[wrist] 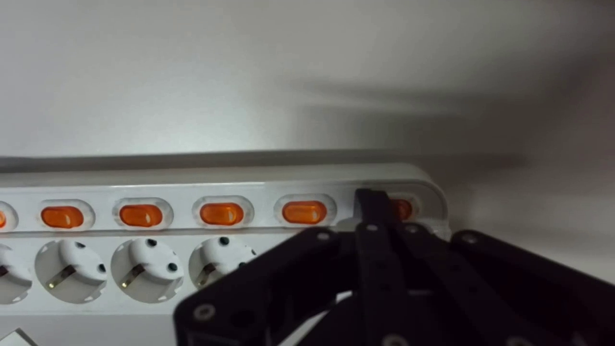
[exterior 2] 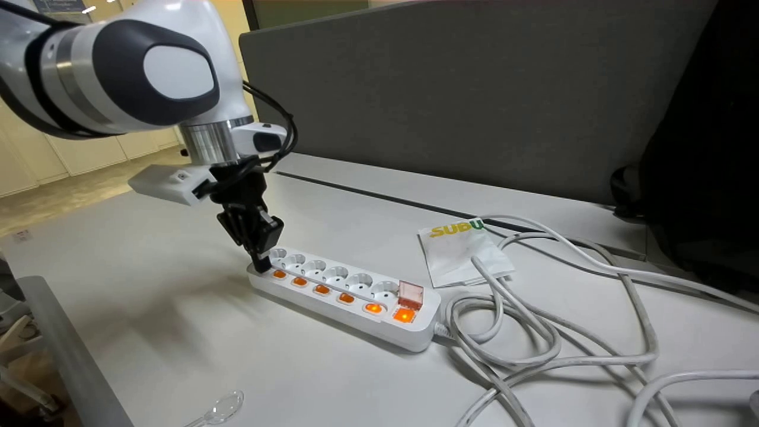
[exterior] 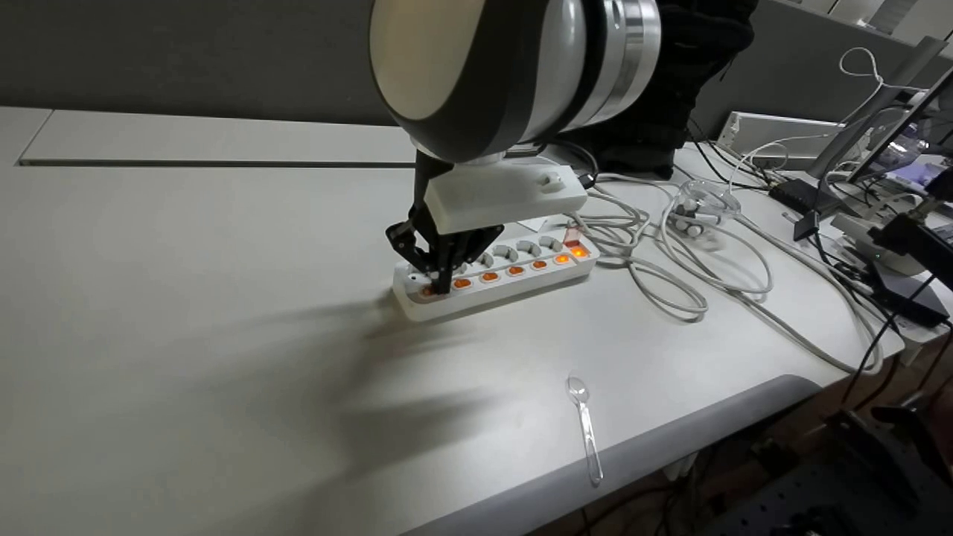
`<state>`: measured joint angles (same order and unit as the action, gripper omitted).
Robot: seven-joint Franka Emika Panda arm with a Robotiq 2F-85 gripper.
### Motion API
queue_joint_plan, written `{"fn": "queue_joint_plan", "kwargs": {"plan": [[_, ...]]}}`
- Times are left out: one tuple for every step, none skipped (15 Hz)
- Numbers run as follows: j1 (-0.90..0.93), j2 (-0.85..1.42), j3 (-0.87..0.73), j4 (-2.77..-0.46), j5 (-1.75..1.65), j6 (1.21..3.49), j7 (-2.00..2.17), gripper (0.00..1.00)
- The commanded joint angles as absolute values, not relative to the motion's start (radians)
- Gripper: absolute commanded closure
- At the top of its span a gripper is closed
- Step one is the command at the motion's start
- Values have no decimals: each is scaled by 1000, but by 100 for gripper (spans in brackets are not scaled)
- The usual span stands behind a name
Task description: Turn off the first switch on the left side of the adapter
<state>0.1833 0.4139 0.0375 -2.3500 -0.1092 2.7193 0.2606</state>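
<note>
One white adapter lies flat on the worktop, gripper closed, positioned at the partly hidden end switch, contact unclear, two switches at the opposite end glowing orange.

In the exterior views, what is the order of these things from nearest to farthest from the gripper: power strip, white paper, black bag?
From the gripper, in both exterior views:
1. Power strip: directly below it.
2. White paper: behind the strip, right of the gripper as pictured.
3. Black bag: farther back, also right as pictured.
</note>
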Motion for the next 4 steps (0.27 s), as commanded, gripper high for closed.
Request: {"fn": "queue_joint_plan", "kwargs": {"plan": [[210, 486, 5, -2323, -89, 2746, 312, 100], [211, 486, 4, -2323, -82, 2741, 314, 100], [205, 484, 12, -2323, -67, 2732, 304, 100], [196, 478, 22, -2324, -47, 2720, 294, 100]]}}
